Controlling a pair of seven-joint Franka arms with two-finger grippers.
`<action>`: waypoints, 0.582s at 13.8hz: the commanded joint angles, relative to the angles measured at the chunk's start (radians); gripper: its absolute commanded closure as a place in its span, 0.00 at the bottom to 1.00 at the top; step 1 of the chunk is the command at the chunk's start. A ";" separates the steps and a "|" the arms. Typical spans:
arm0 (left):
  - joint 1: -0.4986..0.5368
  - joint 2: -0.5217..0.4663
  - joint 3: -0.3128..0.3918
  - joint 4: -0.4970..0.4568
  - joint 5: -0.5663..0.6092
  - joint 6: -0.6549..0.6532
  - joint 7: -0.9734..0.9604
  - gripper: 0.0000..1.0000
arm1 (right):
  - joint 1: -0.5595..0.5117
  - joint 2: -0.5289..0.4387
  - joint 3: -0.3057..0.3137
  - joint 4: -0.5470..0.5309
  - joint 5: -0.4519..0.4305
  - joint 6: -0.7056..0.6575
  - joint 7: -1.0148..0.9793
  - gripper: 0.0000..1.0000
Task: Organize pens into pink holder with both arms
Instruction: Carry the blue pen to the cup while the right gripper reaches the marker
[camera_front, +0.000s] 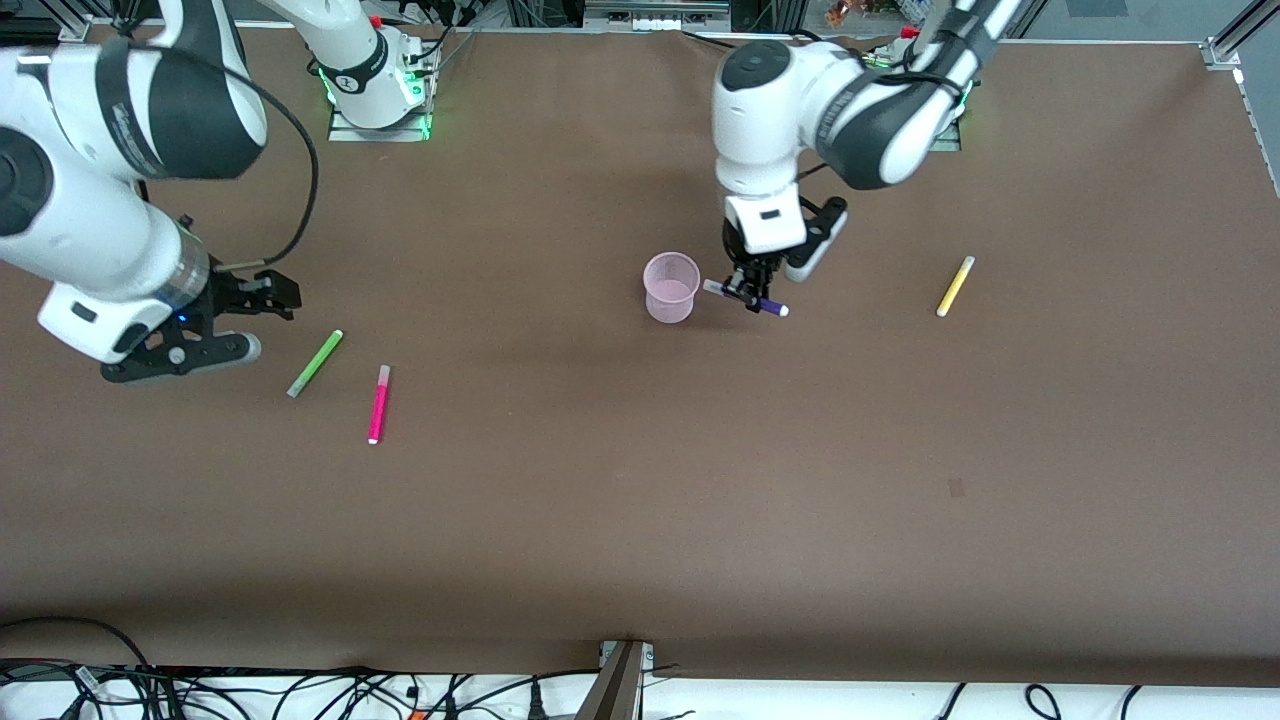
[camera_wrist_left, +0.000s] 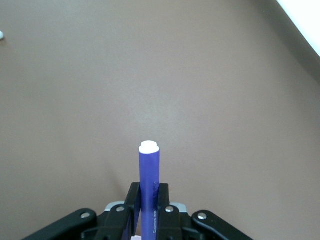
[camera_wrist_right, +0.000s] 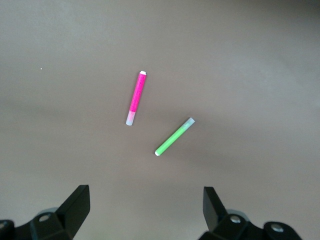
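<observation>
Magenta pen (camera_front: 379, 403) lies nearest; left claw (camera_front: 752, 290) grips purple pen (camera_front: 770, 307); right claw (camera_front: 215, 325) released.

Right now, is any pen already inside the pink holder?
No, the pink holder looks empty; the left gripper holds the purple pen beside it.

Brown table (camera_front: 640, 520) (matte), tangled black cables (camera_front: 300, 695) — front edge

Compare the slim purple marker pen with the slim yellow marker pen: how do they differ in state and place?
The purple marker pen is clamped in the left gripper beside the pale pink mesh cup; the yellow marker pen lies free on the table, toward the left arm's end. Purple is dark, yellow bright. Both are slim and outside the cup.
</observation>
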 joint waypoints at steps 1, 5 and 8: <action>-0.081 0.069 0.004 0.012 0.156 -0.063 -0.142 1.00 | -0.062 0.054 -0.004 -0.008 0.114 0.054 -0.003 0.00; -0.184 0.106 0.007 0.021 0.207 -0.121 -0.214 1.00 | -0.055 0.058 -0.003 -0.143 0.124 0.230 0.121 0.00; -0.201 0.141 0.007 0.067 0.245 -0.155 -0.231 1.00 | -0.052 0.060 -0.001 -0.295 0.129 0.438 0.137 0.00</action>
